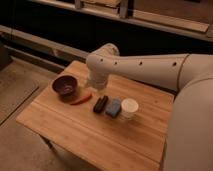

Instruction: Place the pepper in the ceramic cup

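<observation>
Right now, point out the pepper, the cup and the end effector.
pepper (81, 99): camera view, middle of its red body.
cup (129, 109): camera view, white side wall.
end effector (97, 86): camera view, its tip, low over the table (75, 135) behind the pepper.

Wooden table (75, 135), bowl (65, 85), pepper (81, 99), cup (129, 107), end effector (96, 86) above

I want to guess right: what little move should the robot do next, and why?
Probably lift the hand and draw it back: the pepper lies beside the bowl, not in the white cup, and the hand is already moving away from it.

Workshop-like room: concrete floor (15, 97), metal shelving (150, 20), gripper (96, 86) over wooden table (100, 137).
</observation>
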You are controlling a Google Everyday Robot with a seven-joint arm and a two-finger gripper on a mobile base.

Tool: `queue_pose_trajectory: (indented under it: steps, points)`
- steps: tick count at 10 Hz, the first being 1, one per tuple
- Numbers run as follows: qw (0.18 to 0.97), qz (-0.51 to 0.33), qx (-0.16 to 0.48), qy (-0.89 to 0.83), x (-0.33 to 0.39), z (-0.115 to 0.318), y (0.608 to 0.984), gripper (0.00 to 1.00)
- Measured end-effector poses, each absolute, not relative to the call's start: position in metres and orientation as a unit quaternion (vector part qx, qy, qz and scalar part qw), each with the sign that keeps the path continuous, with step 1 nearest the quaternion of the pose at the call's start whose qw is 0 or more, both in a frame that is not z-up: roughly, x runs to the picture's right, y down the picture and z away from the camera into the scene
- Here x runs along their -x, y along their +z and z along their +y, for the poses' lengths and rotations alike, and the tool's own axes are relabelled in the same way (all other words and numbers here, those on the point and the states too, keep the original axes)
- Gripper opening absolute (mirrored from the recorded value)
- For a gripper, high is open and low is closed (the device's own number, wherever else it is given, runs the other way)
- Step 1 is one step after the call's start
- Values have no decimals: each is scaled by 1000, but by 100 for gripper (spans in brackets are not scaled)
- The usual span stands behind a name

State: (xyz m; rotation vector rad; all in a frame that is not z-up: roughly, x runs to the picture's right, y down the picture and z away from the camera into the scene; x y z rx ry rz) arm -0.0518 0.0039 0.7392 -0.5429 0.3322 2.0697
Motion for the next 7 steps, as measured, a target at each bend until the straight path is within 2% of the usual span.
queue_pose_trajectory:
  steps: [3,7]
  points:
    - [472,117,230,843,54,-20,739,65]
    - [524,160,224,806,78,-28,757,65]
